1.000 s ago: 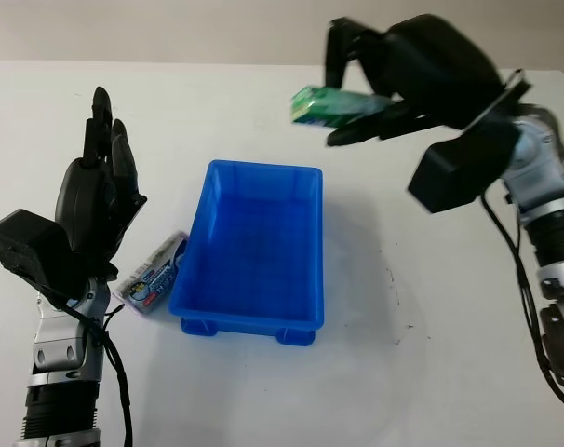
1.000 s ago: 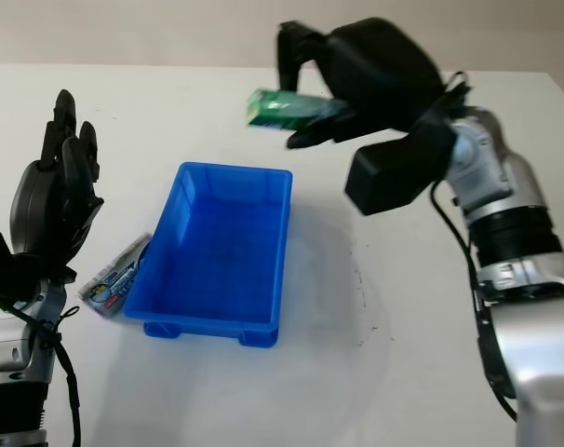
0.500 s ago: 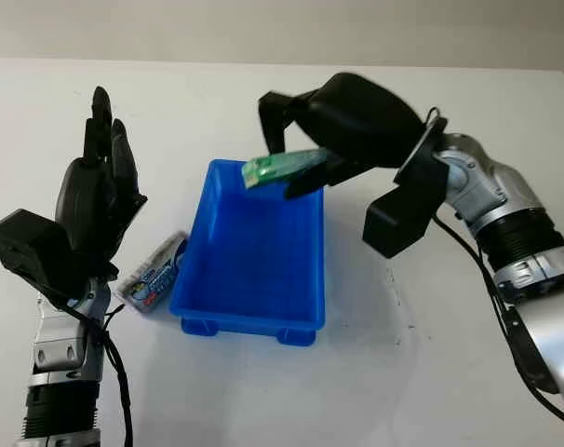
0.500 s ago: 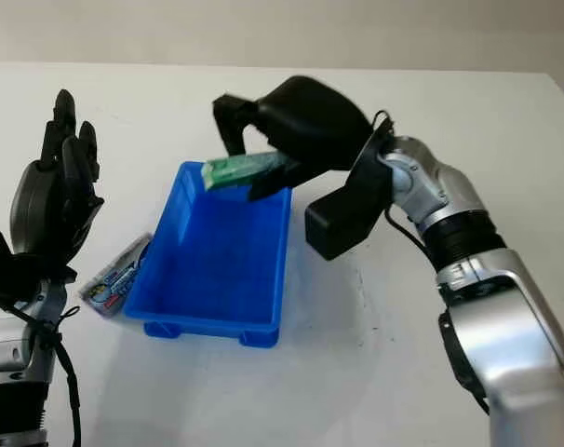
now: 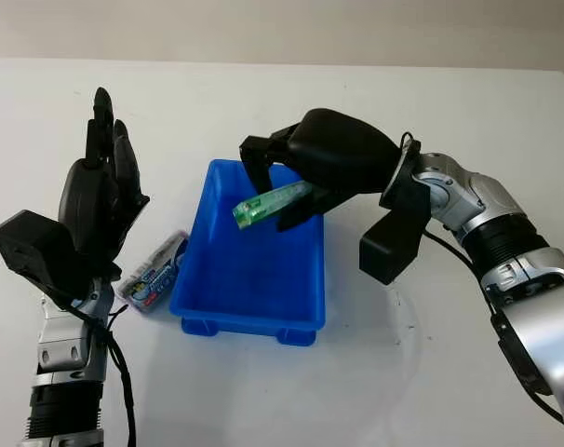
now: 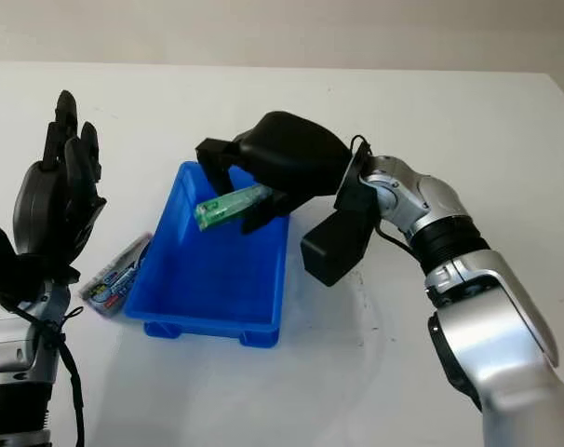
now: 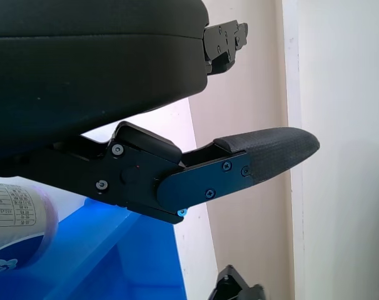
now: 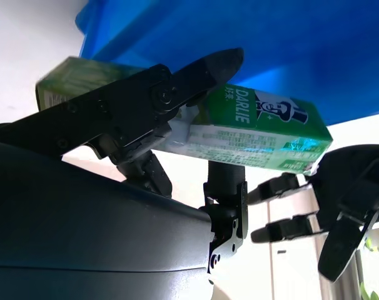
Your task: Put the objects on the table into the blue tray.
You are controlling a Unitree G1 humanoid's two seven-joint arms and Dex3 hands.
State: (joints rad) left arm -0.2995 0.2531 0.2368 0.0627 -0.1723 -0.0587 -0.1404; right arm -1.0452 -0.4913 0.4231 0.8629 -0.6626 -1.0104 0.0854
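Note:
My right hand (image 5: pixel 284 197) is shut on a green toothpaste box (image 5: pixel 269 202), holding it tilted just above the far part of the blue tray (image 5: pixel 212 307). The same green box (image 8: pixel 252 128) reads DARLIE in the right wrist view, pinched between black fingers (image 8: pixel 177 87) over the blue tray (image 8: pixel 339 50). A white and blue packet (image 5: pixel 154 275) lies on the table against the tray's left side. My left hand (image 5: pixel 100 200) stands open and upright just left of that packet. In the left wrist view the packet (image 7: pixel 14 222) and the tray (image 7: pixel 114 262) sit below a black finger (image 7: pixel 264 153).
The white table (image 5: pixel 431 372) runs wide to the right of the tray and in front of it. A beige wall borders the table's far edge.
My right hand has carried the green box from high at the back right down and leftward, to just over the tray's far part. The left hand and packet have stayed put.

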